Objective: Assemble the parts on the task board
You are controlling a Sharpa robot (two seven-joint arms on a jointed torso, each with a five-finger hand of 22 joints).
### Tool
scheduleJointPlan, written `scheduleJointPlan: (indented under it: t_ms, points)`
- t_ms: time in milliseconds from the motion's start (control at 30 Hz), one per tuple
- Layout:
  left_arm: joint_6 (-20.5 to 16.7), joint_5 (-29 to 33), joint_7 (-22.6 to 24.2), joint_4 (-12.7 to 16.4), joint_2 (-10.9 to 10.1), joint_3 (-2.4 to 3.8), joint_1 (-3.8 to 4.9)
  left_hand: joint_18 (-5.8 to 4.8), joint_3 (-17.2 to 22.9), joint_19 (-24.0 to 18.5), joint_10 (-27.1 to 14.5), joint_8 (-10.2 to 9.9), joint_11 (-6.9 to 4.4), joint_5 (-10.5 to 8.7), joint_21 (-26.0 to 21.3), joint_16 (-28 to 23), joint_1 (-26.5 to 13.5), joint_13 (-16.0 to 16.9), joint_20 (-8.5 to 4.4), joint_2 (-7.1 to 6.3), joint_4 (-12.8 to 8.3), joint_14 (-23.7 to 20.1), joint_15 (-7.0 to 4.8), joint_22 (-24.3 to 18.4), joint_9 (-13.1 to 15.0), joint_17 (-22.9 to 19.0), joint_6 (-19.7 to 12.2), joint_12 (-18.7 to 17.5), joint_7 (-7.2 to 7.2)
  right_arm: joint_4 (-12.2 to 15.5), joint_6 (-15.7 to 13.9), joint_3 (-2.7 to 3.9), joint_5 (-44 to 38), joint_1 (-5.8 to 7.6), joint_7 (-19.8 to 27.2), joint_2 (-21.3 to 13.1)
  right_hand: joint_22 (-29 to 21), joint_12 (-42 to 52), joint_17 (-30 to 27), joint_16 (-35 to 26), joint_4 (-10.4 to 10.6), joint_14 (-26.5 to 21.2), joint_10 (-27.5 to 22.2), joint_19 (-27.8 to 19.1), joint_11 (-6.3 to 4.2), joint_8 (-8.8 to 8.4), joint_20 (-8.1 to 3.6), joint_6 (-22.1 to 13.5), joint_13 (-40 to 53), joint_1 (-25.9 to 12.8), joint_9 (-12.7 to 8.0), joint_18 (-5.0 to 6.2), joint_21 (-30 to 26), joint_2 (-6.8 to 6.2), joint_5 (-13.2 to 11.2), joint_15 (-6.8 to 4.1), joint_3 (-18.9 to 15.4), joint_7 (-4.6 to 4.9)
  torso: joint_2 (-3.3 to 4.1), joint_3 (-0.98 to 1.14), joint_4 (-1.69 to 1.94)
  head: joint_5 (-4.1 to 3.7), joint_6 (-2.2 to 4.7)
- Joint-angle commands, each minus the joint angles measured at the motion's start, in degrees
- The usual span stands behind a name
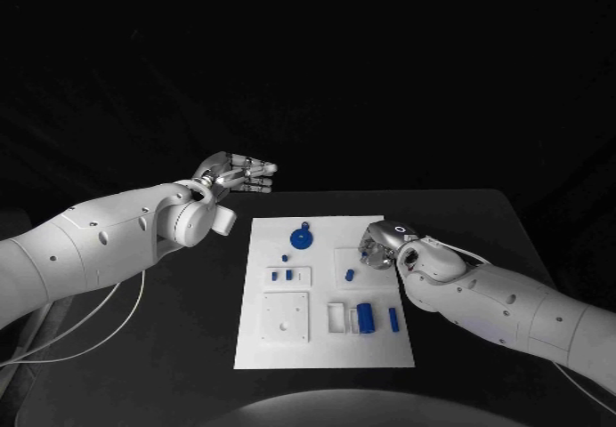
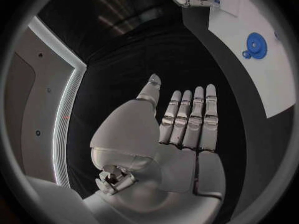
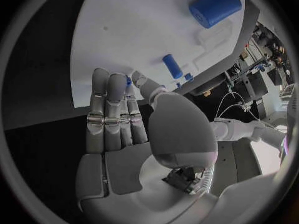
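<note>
Over task board (image 1: 328, 351) right edge, we note right hand (image 1: 381, 245) pinching small blue part (image 3: 128, 79), presumably for insertion; left hand (image 1: 239, 173) released, parked beyond bench far-left corner.

The head view looks down from above on the whole task board (image 1: 328, 294). Each wrist view looks from close behind its own hand: the left hand (image 2: 181, 129) and the right hand (image 3: 124, 114). All three views share the board.

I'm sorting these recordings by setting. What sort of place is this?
Probably a robotics lab or test bench: a black table holds a white task board with small blue parts such as a gear, and cabled equipment stands behind.
</note>
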Motion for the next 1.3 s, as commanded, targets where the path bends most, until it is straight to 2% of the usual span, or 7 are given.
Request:
scheduleJointPlan:
  t_ms: [33, 200, 600, 833, 867, 967, 1300]
  points:
    - [1.03, -0.33, 0.26, 0.02, 0.14, 0.04, 0.06, 0.94, -0.09, -0.11, -0.38, -0.11, 0.11, -0.11, 0.09, 0.23, -0.22, 0.01, 0.03, 0.49, 0.08, -0.09, 0.04, -0.09, 0.02, 0.07, -0.37, 0.08, 0.01, -0.2, -0.56, -0.2, -1.55, -0.26, -0.09, 0.52, 0.55, -0.2, 0.19, 0.3, -0.24, -0.12, 0.53, 0.17, -0.07, -0.56, -0.7, 0.85, 0.06, -0.24, -0.11, -1.44, -0.01, 0.5, -0.35, -0.54, 0.83, -0.07, -0.02, -0.01, 0.01, 0.02, 0.02]
    - [1.1, -0.33, 0.19, 0.02, 0.14, 0.04, 0.06, 0.94, -0.09, -0.11, -0.38, -0.11, 0.11, -0.11, 0.09, 0.23, -0.22, 0.01, 0.03, 0.49, 0.08, -0.09, 0.04, -0.09, 0.02, 0.07, -0.37, 0.08, 0.01, -0.86, -0.36, -0.44, -2.19, -0.31, -0.37, 0.92, 1.09, -0.15, 0.37, 0.46, -0.87, -0.02, 1.42, 0.23, -0.4, -0.4, -0.95, 1.73, 0.11, 0.4, 0.0, -1.57, 0.15, 1.15, -0.34, -0.8, 1.86, -0.18, -0.01, -0.01, 0.0, 0.02, -0.06]
    - [1.24, -0.34, -0.08, 0.0, 0.12, 0.04, 0.06, 0.93, -0.13, -0.12, -0.39, -0.12, 0.12, -0.11, 0.08, 0.22, -0.26, 0.01, 0.04, 0.54, 0.12, -0.11, 0.05, -0.09, 0.01, 0.07, -0.39, 0.08, 0.01, -2.58, -0.19, -1.23, -3.76, -0.45, -0.92, 1.86, 4.33, -0.18, 0.86, 0.42, -2.82, -0.14, 1.69, -0.32, -0.37, -0.51, -1.18, 1.9, 0.1, -0.38, -0.07, -1.55, 0.43, 0.95, -0.35, -0.89, 4.71, -0.06, 0.02, 0.05, -0.02, 0.09, -0.15]
    - [1.3, -0.36, -0.24, 0.01, 0.11, 0.04, 0.06, 0.92, -0.15, -0.15, -0.46, -0.12, 0.13, -0.11, 0.07, 0.22, -0.26, 0.01, 0.05, 0.53, 0.14, -0.16, 0.07, -0.09, 0.01, 0.07, -0.44, 0.07, 0.02, -3.17, 0.03, -2.03, -4.34, -0.48, -0.94, 2.16, 6.72, -0.17, 1.02, 0.59, -4.33, -0.28, 2.15, -0.7, -0.27, -0.5, -1.11, 2.14, 0.16, -0.09, -0.03, -1.05, 0.88, 0.63, -0.17, -0.88, 6.89, 0.07, -0.01, 0.04, -0.06, 0.03, -0.26]
    - [1.3, -0.37, -0.26, 0.01, 0.11, 0.04, 0.06, 0.92, -0.15, -0.15, -0.46, -0.12, 0.13, -0.11, 0.07, 0.22, -0.26, 0.01, 0.05, 0.53, 0.14, -0.16, 0.07, -0.09, 0.01, 0.07, -0.44, 0.07, 0.02, -3.22, -0.07, -2.13, -4.44, -0.48, -0.91, 2.19, 6.99, -0.15, 1.02, 0.61, -4.58, -0.29, 2.36, -0.68, -0.26, -0.49, -1.14, 2.29, 0.18, 0.13, 0.0, -0.97, 0.97, 0.66, 0.17, -0.91, 7.3, 0.08, -0.01, 0.04, -0.06, 0.03, -0.26]
    - [1.31, -0.38, -0.28, 0.03, 0.13, 0.04, 0.06, 0.92, -0.15, -0.15, -0.46, -0.12, 0.13, -0.11, 0.07, 0.22, -0.26, 0.01, 0.05, 0.53, 0.14, -0.16, 0.07, -0.09, 0.01, 0.07, -0.44, 0.07, 0.02, -3.34, -0.42, -2.34, -4.67, -0.49, -0.84, 2.27, 8.7, -0.14, 1.22, 0.98, -5.59, 0.02, 3.41, -0.54, -0.3, -0.46, -1.38, 3.23, 0.22, 0.13, 0.08, -0.68, 1.92, 0.29, 4.78, -1.14, 9.36, -0.04, -0.01, 0.04, -0.06, 0.03, -0.26]
    - [1.34, -0.41, -0.28, 0.05, 0.17, 0.04, 0.06, 0.92, -0.15, -0.15, -0.46, -0.12, 0.13, -0.11, 0.07, 0.22, -0.26, 0.01, 0.05, 0.53, 0.14, -0.16, 0.07, -0.09, 0.01, 0.07, -0.44, 0.07, 0.02, -3.16, -2.45, -2.58, -5.48, -0.49, -1.09, 2.33, 11.34, -0.14, 1.63, 1.26, -6.04, 0.75, 5.25, -0.15, -0.91, -0.49, -1.69, 5.07, 0.29, -1.43, 0.28, -0.42, 2.81, 0.17, 5.12, -1.56, 12.84, -0.71, -0.01, 0.04, -0.05, -0.03, -0.22]
